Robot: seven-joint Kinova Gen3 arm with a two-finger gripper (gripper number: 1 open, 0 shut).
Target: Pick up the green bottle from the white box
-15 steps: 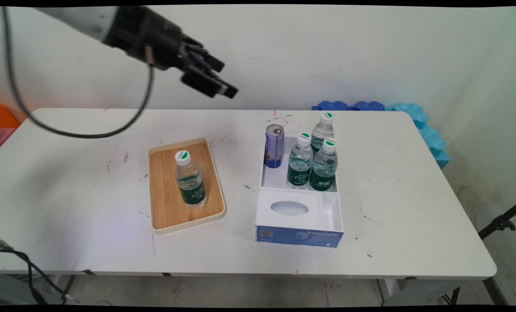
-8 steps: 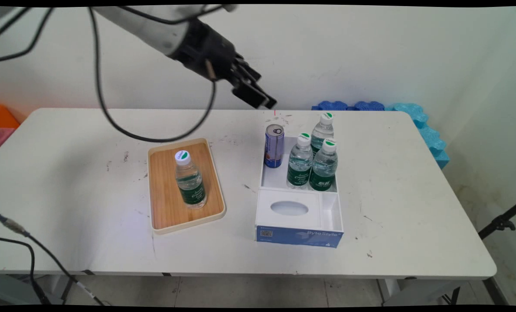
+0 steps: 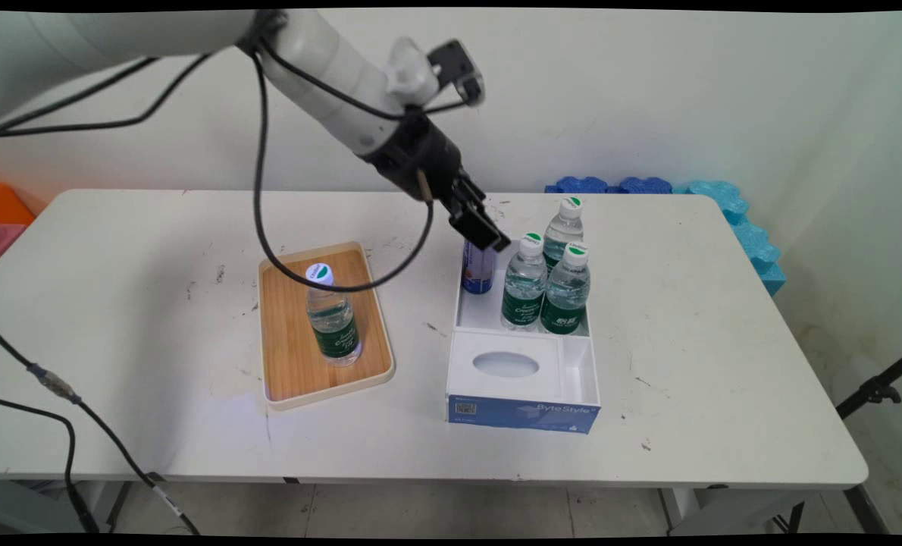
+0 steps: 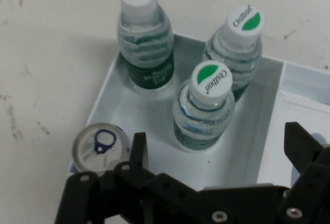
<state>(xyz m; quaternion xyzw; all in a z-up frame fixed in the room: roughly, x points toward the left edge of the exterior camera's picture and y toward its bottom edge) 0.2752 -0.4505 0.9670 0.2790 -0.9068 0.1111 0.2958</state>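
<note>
Gripper (image 4: 216,146): fingers (image 4: 138,149) spread wide, holding nothing, touching nothing; hangs just above the white box (image 3: 523,379), at its far compartment.
Can (image 4: 99,144): blue, pull-tab top; stands upright in the far compartment's corner, just outside the left finger in the hand view; in the main view the fingers cover its top.
Nearest bottle (image 4: 204,105): clear water bottle, green label, white cap; upright, between the two fingers and just beyond their tips.
Other two bottles (image 4: 145,38) (image 4: 237,48): same kind, upright in the same compartment, farther from the fingers.
Box's near compartment: white panel with an oval opening (image 3: 505,365), on the near side of the fingers.
Tray (image 3: 284,364): wooden, cream rim, well apart from the gripper, bearing a fourth bottle (image 3: 331,318), upright.
Table (image 3: 724,341): white, scuffed.
</note>
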